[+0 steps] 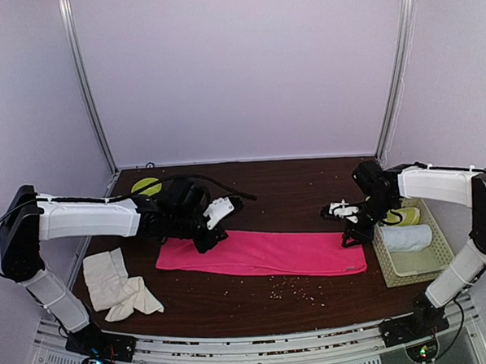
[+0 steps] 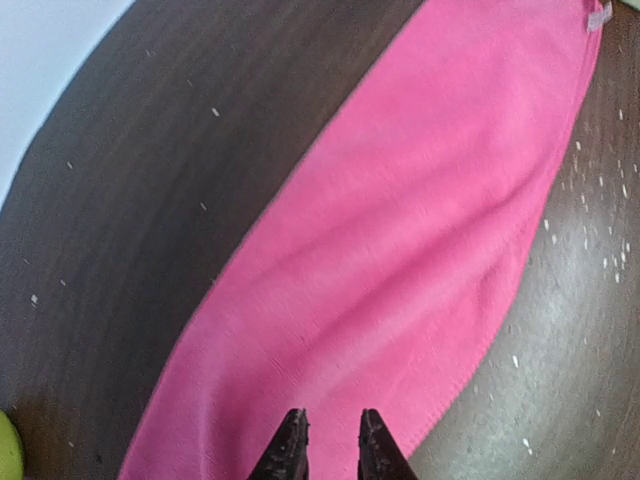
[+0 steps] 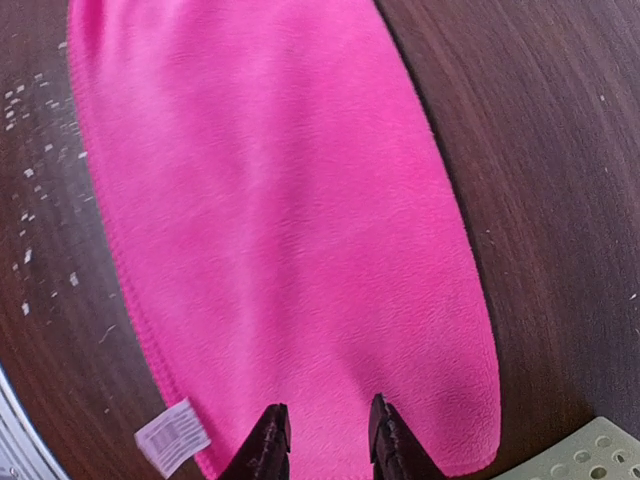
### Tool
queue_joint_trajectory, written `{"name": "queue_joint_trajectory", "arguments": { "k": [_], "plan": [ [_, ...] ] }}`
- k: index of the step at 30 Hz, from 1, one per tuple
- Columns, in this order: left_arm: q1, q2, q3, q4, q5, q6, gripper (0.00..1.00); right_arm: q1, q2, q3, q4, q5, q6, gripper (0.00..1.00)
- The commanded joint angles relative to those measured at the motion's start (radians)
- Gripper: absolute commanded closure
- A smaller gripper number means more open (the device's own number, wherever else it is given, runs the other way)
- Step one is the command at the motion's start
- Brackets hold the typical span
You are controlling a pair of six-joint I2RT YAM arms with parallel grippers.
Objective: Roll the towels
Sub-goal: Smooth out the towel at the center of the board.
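Neither loose cloth showed any rolling. The bright pink soft cloth hand towel [image 1: 271, 254] lay flat on the dark brown wooden desk [image 1: 292, 187] as a long narrow strip. Its right end was just beside the pale green perforated plastic basket [image 1: 383, 252], and the rest stretched away from the basket to the left. Neither end had a turn started.

The cream off-white cloth hand towel [image 1: 118, 286] sat in a crumpled heap well to the left of the basket, beyond the pink strip and not spread out. Inside the basket lay a plain white towel roll [image 1: 407, 237] and a yellow-green towel roll [image 1: 408, 216] (both wound tight). By my reckoning both loose towels were yet to be rolled, and the cream one needed flattening first.

The left claw [image 2: 332, 415] hovered over the strip's end farthest from the basket, fingers a little apart with nothing between them. The right claw [image 3: 325, 410] hung over the end nearest the basket in the same way.

The pink cloth looked fleecy and smooth, with shallow lengthwise creases, a stitched hem, and a small white label [image 3: 172, 437] at one corner near the basket.
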Motion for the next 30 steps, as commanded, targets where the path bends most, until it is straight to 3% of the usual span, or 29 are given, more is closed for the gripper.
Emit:
{"name": "queue_joint_trajectory", "arguments": {
  "k": [1,5,10,16,23,30],
  "plan": [
    [-0.026,-0.041,-0.087,-0.087,-0.045,0.001,0.79,-0.004,0.088,-0.014,0.164,0.095,0.15,0.72],
    [0.007,-0.046,-0.079,-0.134,-0.272,-0.088,0.77,-0.01,0.123,-0.003,0.188,0.124,0.178,0.74],
    [0.076,-0.052,-0.055,-0.203,-0.244,-0.306,0.75,-0.012,0.141,-0.017,0.222,0.163,0.194,0.74],
    [0.078,-0.014,-0.096,-0.067,-0.008,-0.381,0.8,-0.013,0.188,-0.038,0.265,0.191,0.215,0.71],
    [0.16,0.127,-0.109,-0.102,-0.036,-0.452,0.86,-0.023,0.196,-0.08,0.288,0.245,0.189,0.71],
    [0.307,0.073,-0.217,-0.122,-0.061,-0.51,0.88,-0.043,0.179,-0.104,0.317,0.298,0.193,0.71]
  ]
}}
